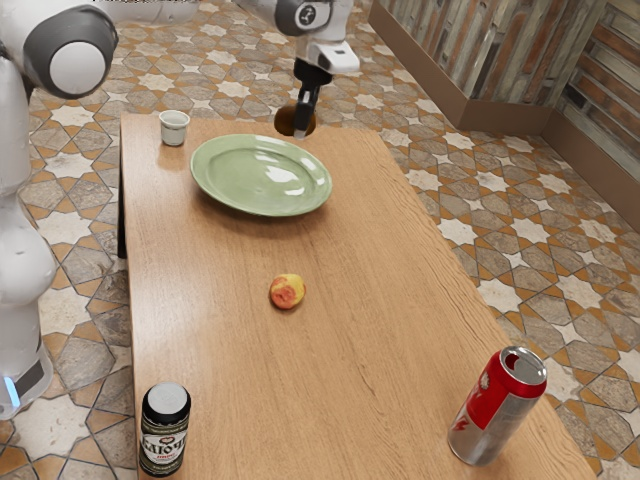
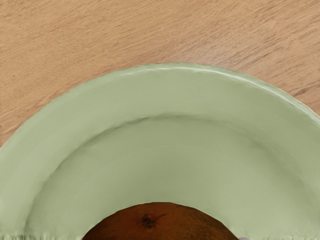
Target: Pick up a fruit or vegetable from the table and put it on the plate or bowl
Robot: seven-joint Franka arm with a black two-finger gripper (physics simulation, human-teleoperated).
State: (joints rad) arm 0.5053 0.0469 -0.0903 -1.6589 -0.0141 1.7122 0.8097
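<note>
Wooden table point(image 1: 350, 330) on a patterned tile floor, with a wood-panelled wall point(image 1: 480, 40) at the far side.

Task item: a round brown fruit point(image 1: 291, 121) is held off the table in the black gripper point(image 1: 300, 122). The fingers are closed against it, and it sits low between them. In the exterior view the fruit hangs by the far rim of the green plate point(image 1: 250, 180). In the wrist view the brown fruit point(image 2: 159, 222) lies just under the hand, with the plate's basin and rim point(image 2: 165, 150) beneath it and bare tabletop past the rim. No contact between fruit and plate can be confirmed.

Other items: a small white cup point(image 1: 174, 127) stands upright beyond the plate, toward the exterior view's left. A small red-and-yellow fruit point(image 1: 287, 292) rests mid-table, well apart from the plate. A dark labelled can point(image 1: 164, 428) stands upright at the near left corner. A red can point(image 1: 497, 405) stands upright at the near right.
</note>
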